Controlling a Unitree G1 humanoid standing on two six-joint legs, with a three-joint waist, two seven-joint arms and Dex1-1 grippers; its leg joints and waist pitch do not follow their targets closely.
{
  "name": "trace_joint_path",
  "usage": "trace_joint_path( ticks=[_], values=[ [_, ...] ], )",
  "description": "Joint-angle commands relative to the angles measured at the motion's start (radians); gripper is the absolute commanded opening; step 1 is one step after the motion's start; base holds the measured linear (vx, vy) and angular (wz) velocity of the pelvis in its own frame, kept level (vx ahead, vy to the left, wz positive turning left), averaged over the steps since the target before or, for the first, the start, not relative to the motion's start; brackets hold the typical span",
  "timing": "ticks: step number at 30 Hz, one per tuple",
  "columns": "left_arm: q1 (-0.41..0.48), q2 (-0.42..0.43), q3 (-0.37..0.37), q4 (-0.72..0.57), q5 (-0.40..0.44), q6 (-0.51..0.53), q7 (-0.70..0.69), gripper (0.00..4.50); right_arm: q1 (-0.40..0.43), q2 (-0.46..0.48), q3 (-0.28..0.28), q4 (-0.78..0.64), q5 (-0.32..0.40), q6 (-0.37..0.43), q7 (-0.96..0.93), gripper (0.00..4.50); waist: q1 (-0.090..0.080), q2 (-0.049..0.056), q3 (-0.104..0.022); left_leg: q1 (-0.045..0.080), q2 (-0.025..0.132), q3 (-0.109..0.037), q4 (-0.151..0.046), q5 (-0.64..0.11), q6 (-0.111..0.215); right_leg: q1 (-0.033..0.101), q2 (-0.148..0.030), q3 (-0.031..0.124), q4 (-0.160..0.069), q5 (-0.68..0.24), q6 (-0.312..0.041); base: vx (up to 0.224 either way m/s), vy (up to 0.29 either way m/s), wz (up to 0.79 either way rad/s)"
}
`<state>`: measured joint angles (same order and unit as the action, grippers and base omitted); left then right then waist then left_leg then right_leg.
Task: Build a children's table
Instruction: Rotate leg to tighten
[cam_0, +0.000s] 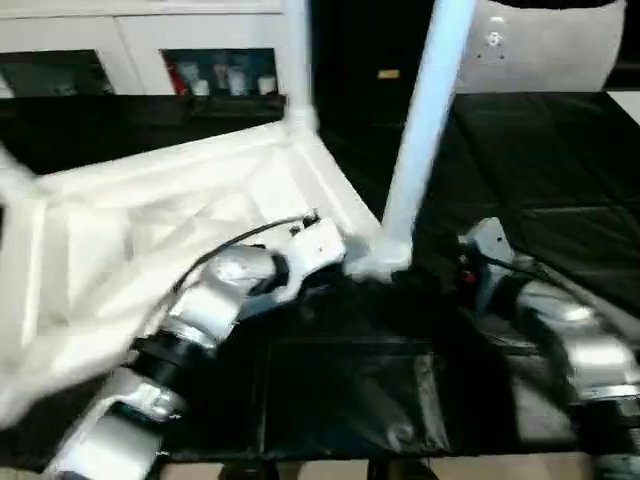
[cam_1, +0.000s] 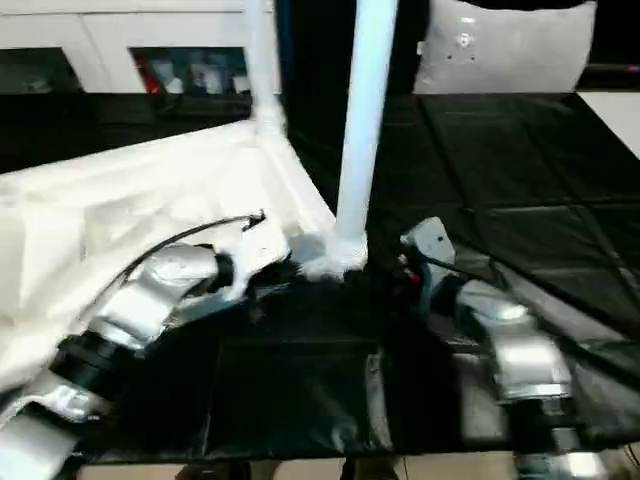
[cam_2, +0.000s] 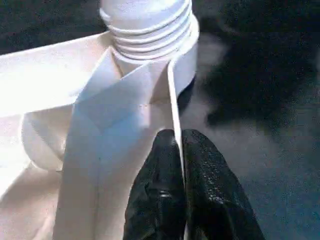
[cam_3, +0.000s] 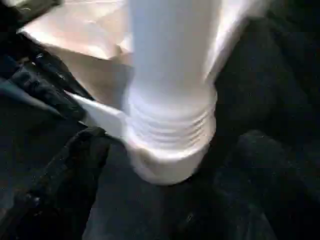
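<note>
- The small all-white plastic children's table lies upside down and tilted on the large black-covered work surface, its ribbed underside facing up toward the head camera.
- Two long white cylindrical tube legs stand up from its corner sockets: the near leg rises from the corner closest to the middle of the scene, and the far leg rises from the corner behind it.
- In the left wrist view the near leg's threaded end sits in its round corner socket, with several thread rings showing above the socket's rim.
- The left gripper, on the silver left forearm, has its two black fingers pressed together on a thin white rib of the tabletop's edge, just beside that socket; the rib runs between the fingertips.
- The right gripper sits low on the black cover beside the same corner, on the other side of the near leg from the left gripper.
- In the right wrist view its black fingers stand spread wide on either side of the leg's threaded base, apart from it and holding nothing.
- White cabinets with glass doors stand behind the work surface.
</note>
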<state>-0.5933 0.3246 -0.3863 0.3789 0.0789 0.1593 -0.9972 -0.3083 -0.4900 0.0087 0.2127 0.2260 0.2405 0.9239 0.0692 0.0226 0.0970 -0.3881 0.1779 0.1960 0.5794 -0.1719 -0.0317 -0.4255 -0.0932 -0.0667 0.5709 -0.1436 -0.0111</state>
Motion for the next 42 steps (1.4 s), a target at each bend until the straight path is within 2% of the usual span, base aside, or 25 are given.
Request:
trace_joint_path(
  ticks=[1, 2, 5, 9, 11, 12, 13, 15, 16, 24, 28, 30, 34, 35, 36, 37, 39, 41, 42],
  values=[
    [-0.006, 0.005, -0.046, -0.002, -0.009, -0.068, -0.091, 0.00, 0.000, -0.018, 0.021, -0.021, 0.005, -0.025, 0.064, 4.47, 0.001, -0.009, -0.076, 0.029, 0.053, -0.016, -0.061, -0.198, 0.109, 0.055, -0.052, 0.042, -0.054, -0.215, -0.254, 0.000, 0.000, 0.00],
    [-0.005, 0.015, -0.054, 0.002, -0.014, -0.088, -0.121, 0.00, -0.002, -0.031, 0.032, -0.021, 0.000, -0.034, 0.087, 4.47, 0.003, -0.008, -0.072, 0.028, 0.053, -0.015, -0.063, -0.219, 0.096, 0.054, -0.052, 0.042, -0.056, -0.243, -0.248, 0.000, 0.000, 0.00],
    [-0.004, 0.035, -0.070, 0.008, -0.025, -0.127, -0.180, 0.00, -0.005, -0.053, 0.051, -0.019, -0.007, -0.059, 0.129, 4.47, 0.013, -0.009, -0.072, 0.029, 0.056, -0.018, -0.066, -0.262, 0.063, 0.054, -0.058, 0.044, -0.058, -0.317, -0.226, 0.000, 0.000, 0.00],
    [-0.031, 0.066, -0.088, 0.056, -0.029, -0.202, -0.289, 0.00, -0.014, -0.095, 0.116, -0.031, 0.007, -0.081, 0.284, 4.47, 0.018, -0.009, -0.071, 0.035, 0.057, -0.019, -0.069, -0.293, 0.046, 0.051, -0.057, 0.046, -0.062, -0.351, -0.214, 0.000, 0.000, 0.00],
    [-0.039, 0.070, -0.093, 0.067, -0.031, -0.216, -0.304, 0.00, -0.016, -0.099, 0.127, -0.029, 0.009, -0.081, 0.303, 4.47, 0.019, -0.010, -0.072, 0.031, 0.057, -0.019, -0.068, -0.292, 0.047, 0.052, -0.059, 0.046, -0.061, -0.344, -0.220, 0.000, 0.000, 0.00],
    [-0.040, 0.070, -0.094, 0.068, -0.031, -0.218, -0.305, 0.00, -0.016, -0.099, 0.129, -0.029, 0.009, -0.081, 0.304, 4.20, 0.020, -0.010, -0.073, 0.031, 0.057, -0.019, -0.068, -0.286, 0.048, 0.053, -0.058, 0.045, -0.060, -0.340, -0.221, 0.000, 0.000, 0.00],
    [-0.044, 0.070, -0.094, 0.073, -0.033, -0.227, -0.315, 0.00, -0.018, -0.096, 0.136, -0.024, 0.006, -0.080, 0.309, 4.13, 0.019, -0.021, -0.075, 0.030, 0.057, -0.018, -0.067, -0.277, 0.050, 0.054, -0.059, 0.045, -0.060, -0.337, -0.220, 0.000, 0.000, 0.00],
    [-0.048, 0.070, -0.093, 0.075, -0.038, -0.234, -0.326, 0.00, -0.025, -0.087, 0.145, -0.012, 0.002, -0.080, 0.308, 4.07, 0.021, -0.015, -0.076, 0.026, 0.057, -0.020, -0.066, -0.255, 0.054, 0.056, -0.062, 0.045, -0.056, -0.334, -0.221, 0.000, 0.000, 0.00],
    [-0.048, 0.070, -0.093, 0.074, -0.040, -0.237, -0.330, 0.00, -0.027, -0.082, 0.147, -0.008, 0.004, -0.077, 0.309, 3.95, 0.020, -0.018, -0.077, 0.025, 0.058, -0.020, -0.066, -0.250, 0.055, 0.056, -0.062, 0.045, -0.055, -0.330, -0.221, 0.000, 0.000, 0.00],
    [-0.047, 0.064, -0.090, 0.087, -0.047, -0.260, -0.354, 0.00, -0.031, -0.066, 0.159, 0.006, 0.016, -0.074, 0.328, 3.29, 0.024, -0.016, -0.082, 0.023, 0.057, -0.017, -0.058, -0.192, 0.081, 0.058, -0.059, 0.044, -0.043, -0.242, -0.249, 0.000, 0.000, 0.00],
    [-0.044, 0.064, -0.089, 0.087, -0.051, -0.258, -0.357, 0.00, -0.026, -0.065, 0.161, 0.003, 0.021, -0.064, 0.331, 2.99, 0.024, -0.017, -0.081, 0.023, 0.056, -0.017, -0.059, -0.202, 0.078, 0.059, -0.060, 0.044, -0.046, -0.273, -0.242, 0.000, 0.000, 0.00],
    [-0.040, 0.060, -0.081, 0.086, -0.056, -0.247, -0.347, 0.00, -0.017, -0.055, 0.155, -0.006, 0.037, -0.047, 0.326, 2.80, 0.024, -0.016, -0.080, 0.024, 0.056, -0.018, -0.059, -0.204, 0.076, 0.058, -0.060, 0.044, -0.047, -0.279, -0.239, 0.000, 0.000, 0.00],
    [-0.031, 0.041, -0.058, 0.069, -0.064, -0.186, -0.289, 0.00, 0.003, -0.028, 0.146, -0.030, 0.054, -0.007, 0.289, 2.72, 0.024, -0.016, -0.079, 0.024, 0.056, -0.018, -0.060, -0.206, 0.071, 0.057, -0.059, 0.044, -0.048, -0.285, -0.239, 0.000, 0.000, 0.00],
    [-0.028, 0.031, -0.048, 0.059, -0.067, -0.156, -0.261, 0.00, 0.007, -0.013, 0.141, -0.036, 0.055, 0.014, 0.258, 2.71, 0.021, -0.016, -0.078, 0.023, 0.056, -0.019, -0.062, -0.217, 0.068, 0.058, -0.060, 0.043, -0.049, -0.302, -0.235, 0.000, 0.000, 0.00],
    [-0.025, 0.019, -0.037, 0.049, -0.070, -0.123, -0.231, 0.00, 0.011, 0.004, 0.137, -0.041, 0.053, 0.032, 0.225, 2.71, 0.020, -0.012, -0.074, 0.023, 0.057, -0.019, -0.064, -0.224, 0.061, 0.056, -0.059, 0.044, -0.050, -0.311, -0.234, 0.000, 0.000, 0.00],
    [-0.015, -0.022, 0.000, 0.011, -0.080, -0.015, -0.129, 0.00, 0.021, 0.062, 0.127, -0.045, 0.028, 0.058, 0.105, 2.69, 0.014, -0.014, -0.072, 0.025, 0.058, -0.019, -0.066, -0.241, 0.046, 0.054, -0.059, 0.046, -0.051, -0.329, -0.232, 0.000, 0.000, 0.00],
    [-0.011, -0.037, 0.010, -0.008, -0.081, 0.022, -0.094, 0.00, 0.023, 0.086, 0.126, -0.044, 0.017, 0.069, 0.061, 2.68, 0.010, -0.017, -0.070, 0.024, 0.051, -0.026, -0.069, -0.274, 0.025, 0.056, -0.063, 0.041, -0.064, -0.431, -0.196, 0.000, 0.000, 0.00],
    [-0.003, -0.086, 0.033, -0.043, -0.080, 0.105, -0.004, 0.00, 0.015, 0.152, 0.112, -0.014, -0.010, 0.087, -0.063, 2.68, 0.000, -0.018, -0.066, 0.022, 0.051, -0.028, -0.072, -0.291, 0.016, 0.053, -0.059, 0.040, -0.068, -0.454, -0.179, 0.000, 0.000, 0.00],
    [-0.003, -0.086, 0.033, -0.043, -0.080, 0.105, -0.004, 0.00, 0.015, 0.152, 0.112, -0.014, -0.010, 0.087, -0.063, 2.68, -0.008, -0.017, -0.067, 0.026, 0.050, -0.028, -0.072, -0.304, 0.010, 0.050, -0.060, 0.041, -0.071, -0.461, -0.176, 0.000, 0.000, 0.00]
  ],
)
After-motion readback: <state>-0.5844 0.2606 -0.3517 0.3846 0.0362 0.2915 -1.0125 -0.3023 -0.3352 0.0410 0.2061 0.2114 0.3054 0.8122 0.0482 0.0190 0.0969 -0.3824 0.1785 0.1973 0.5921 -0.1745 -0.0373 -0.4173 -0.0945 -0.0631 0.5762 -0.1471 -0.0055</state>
